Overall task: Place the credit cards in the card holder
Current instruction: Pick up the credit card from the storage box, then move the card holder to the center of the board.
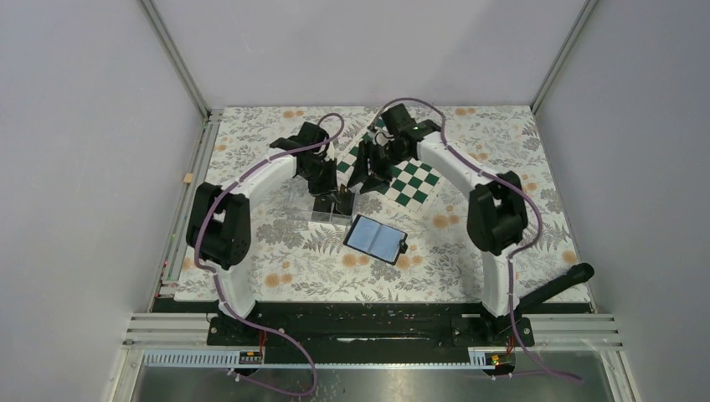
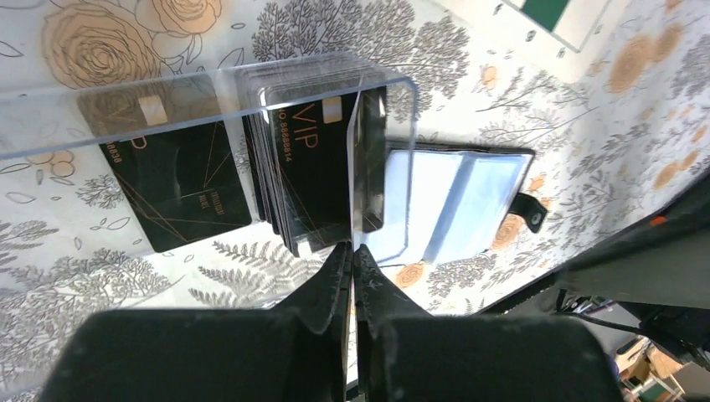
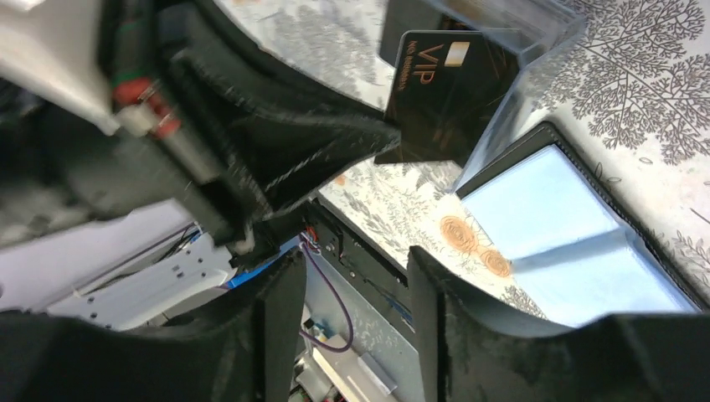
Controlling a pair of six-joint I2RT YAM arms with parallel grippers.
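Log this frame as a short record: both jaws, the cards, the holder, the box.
left jaws: shut on one credit card, upright at the clear box
right jaws: open, holding nothing
other cards: stack lying flat in the box; one more in the next compartment
card holder: lying open beside the box, no dark card visible in it
checkered board: behind the box

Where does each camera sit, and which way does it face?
Top external: above and behind the bases, facing down on the table; both arms show.
Left wrist: looks along the left gripper, shut on a credit card, at the clear box.
Right wrist: looks past the open right gripper at that card.
Shared: all three show the open card holder.
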